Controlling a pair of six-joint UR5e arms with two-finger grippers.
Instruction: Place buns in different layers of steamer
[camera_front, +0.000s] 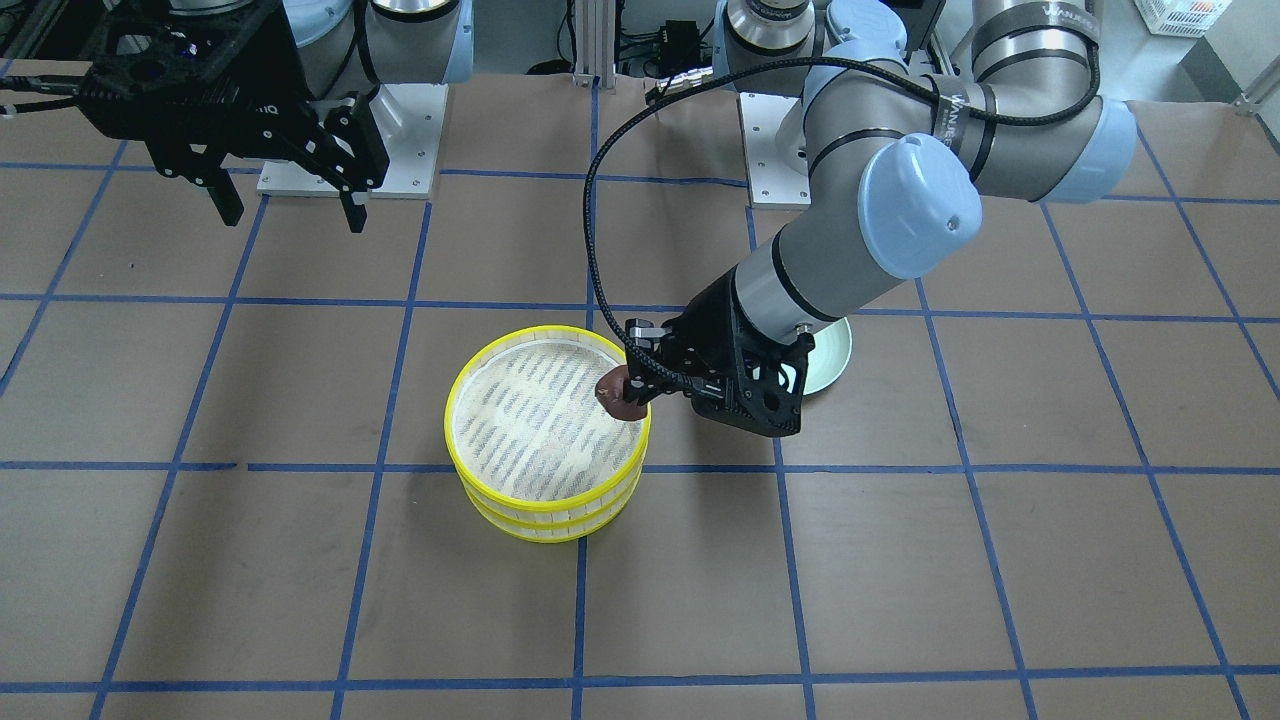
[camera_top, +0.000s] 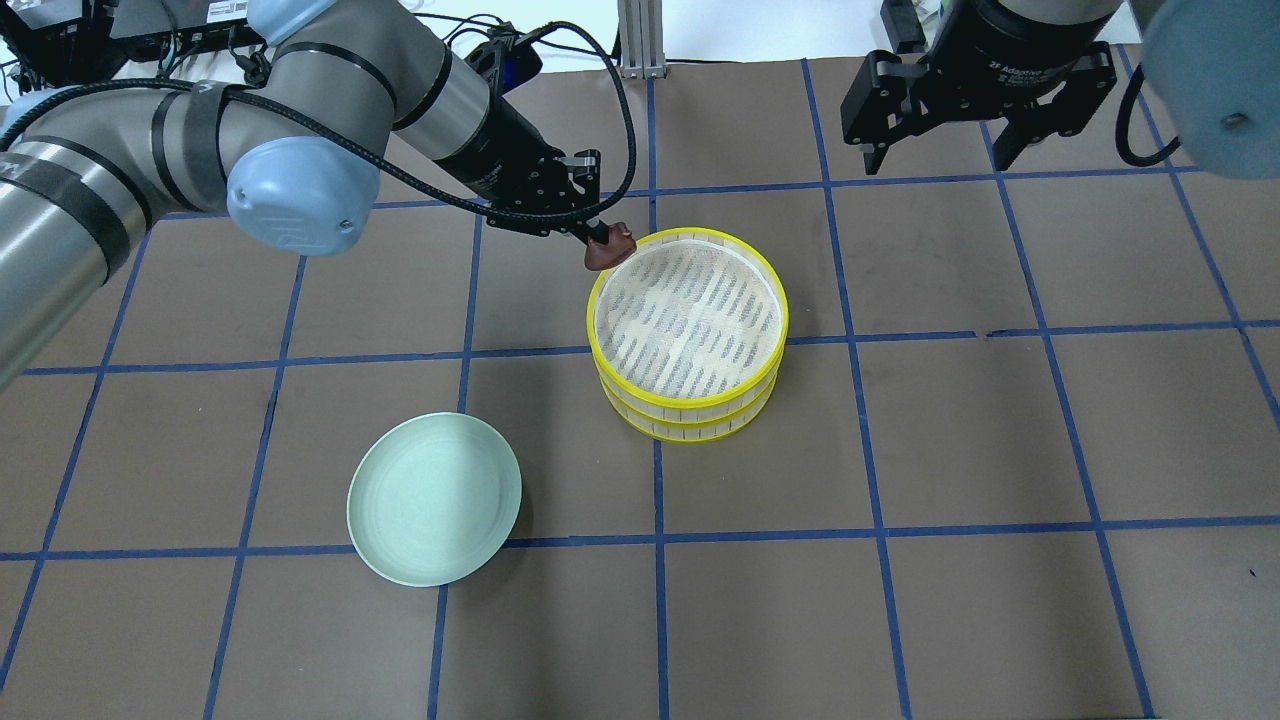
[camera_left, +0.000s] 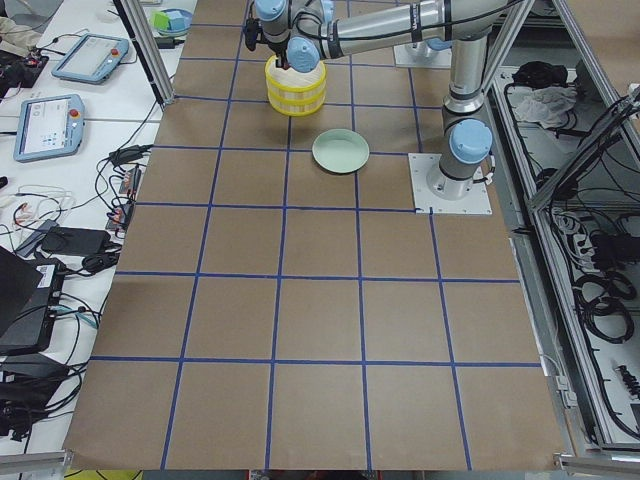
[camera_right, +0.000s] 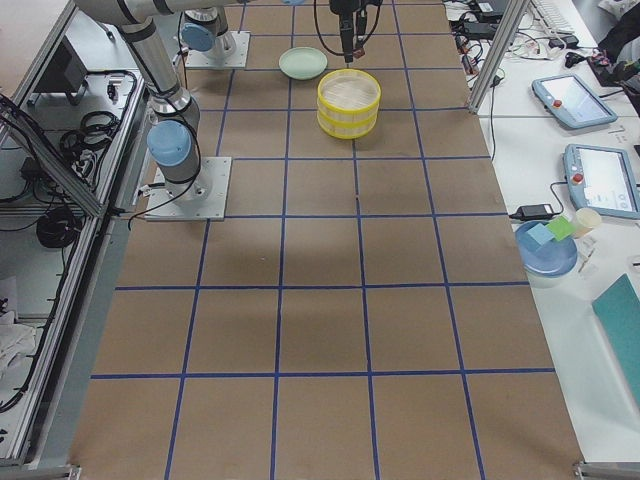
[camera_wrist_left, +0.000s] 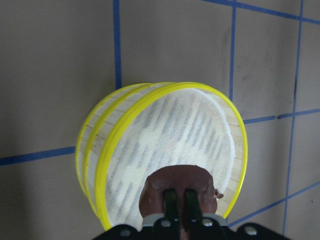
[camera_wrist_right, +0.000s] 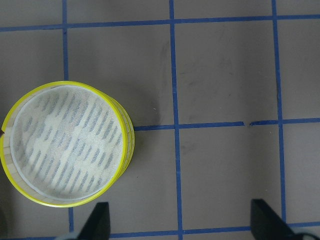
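Note:
The two steamer layers (camera_top: 690, 335) stand stacked, yellow-rimmed, with the top mesh floor (camera_front: 535, 420) bare. My left gripper (camera_top: 600, 236) is shut on the reddish-brown bun (camera_top: 609, 248) and holds it over the stack's rim on the plate side; it shows too in the front view (camera_front: 622, 393) and the left wrist view (camera_wrist_left: 177, 192). The cream-white bun shows in no view. My right gripper (camera_top: 935, 150) is open and empty, high behind the stack, its fingertips (camera_wrist_right: 100, 220) at the bottom of the right wrist view, where the stack (camera_wrist_right: 65, 145) lies to the left.
A pale green plate (camera_top: 434, 498) lies bare on the table at the left front, partly hidden by my left arm in the front view (camera_front: 835, 360). Brown table cover with blue grid tape all round. Arm bases stand at the robot's edge.

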